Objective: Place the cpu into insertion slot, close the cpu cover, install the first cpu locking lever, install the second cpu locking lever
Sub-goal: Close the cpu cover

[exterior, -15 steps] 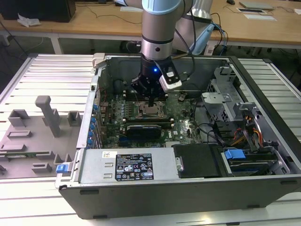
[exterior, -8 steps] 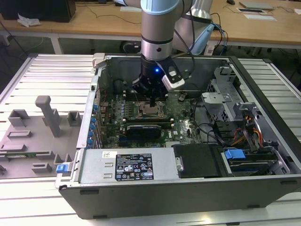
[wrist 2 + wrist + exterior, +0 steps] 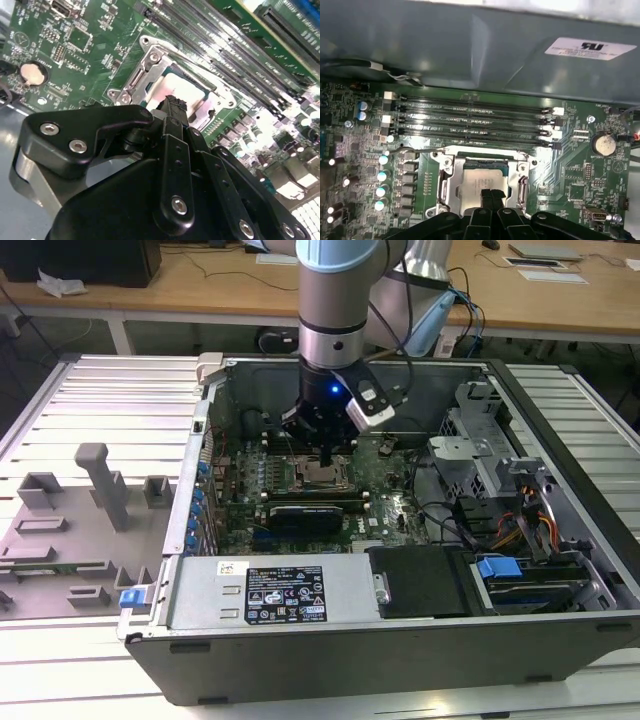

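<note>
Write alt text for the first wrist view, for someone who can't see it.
The shut pincer hangs over the pale-topped cpu, which lies inside the silvery frame of the cpu cover. Beyond it, long black memory slots run across the green motherboard, with a grey chassis wall behind.

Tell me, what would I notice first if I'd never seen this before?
In the exterior view, the big robot arm reaches down into the open computer case. In the first wrist view, its black gripper, jaws shut together, is right at the shiny square cpu in the middle of the green board. The silvery cpu cover frames the cpu.
</note>
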Controlling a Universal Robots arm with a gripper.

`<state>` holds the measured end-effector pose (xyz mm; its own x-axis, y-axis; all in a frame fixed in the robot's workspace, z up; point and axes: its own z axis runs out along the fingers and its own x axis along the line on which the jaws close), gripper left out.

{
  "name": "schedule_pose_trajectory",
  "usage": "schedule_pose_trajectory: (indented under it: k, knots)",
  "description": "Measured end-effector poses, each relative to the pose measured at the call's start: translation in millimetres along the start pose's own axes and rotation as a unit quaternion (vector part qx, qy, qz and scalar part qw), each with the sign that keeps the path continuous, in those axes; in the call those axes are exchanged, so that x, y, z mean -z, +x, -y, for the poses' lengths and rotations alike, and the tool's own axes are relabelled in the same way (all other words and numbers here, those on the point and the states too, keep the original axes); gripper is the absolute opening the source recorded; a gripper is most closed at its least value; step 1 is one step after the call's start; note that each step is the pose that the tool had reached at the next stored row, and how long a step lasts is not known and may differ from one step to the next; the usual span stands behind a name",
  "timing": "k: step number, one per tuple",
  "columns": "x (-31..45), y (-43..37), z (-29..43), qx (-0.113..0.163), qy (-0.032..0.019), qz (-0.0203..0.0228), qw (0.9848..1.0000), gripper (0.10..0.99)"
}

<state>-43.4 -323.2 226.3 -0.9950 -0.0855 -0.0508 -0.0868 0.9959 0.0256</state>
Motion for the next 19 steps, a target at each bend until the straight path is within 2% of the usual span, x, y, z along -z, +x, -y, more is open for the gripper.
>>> schedule_pose_trajectory:
  k: [2, 7, 12, 19]
  knots:
    - [-0.7, 2.8, 1.0, 0.000, -0.0028, 0.0034, 1.0000, 0.106]
    - [-5.7, 6.0, 5.5, 0.000, -0.0061, 0.0042, 1.0000, 0.106]
    - [-7.6, 23.4, 4.6, -0.001, -0.0117, 0.0058, 0.9999, 0.106]
    - [-9.8, 34.3, 8.1, -0.001, -0.0171, 0.0066, 0.9998, 0.106]
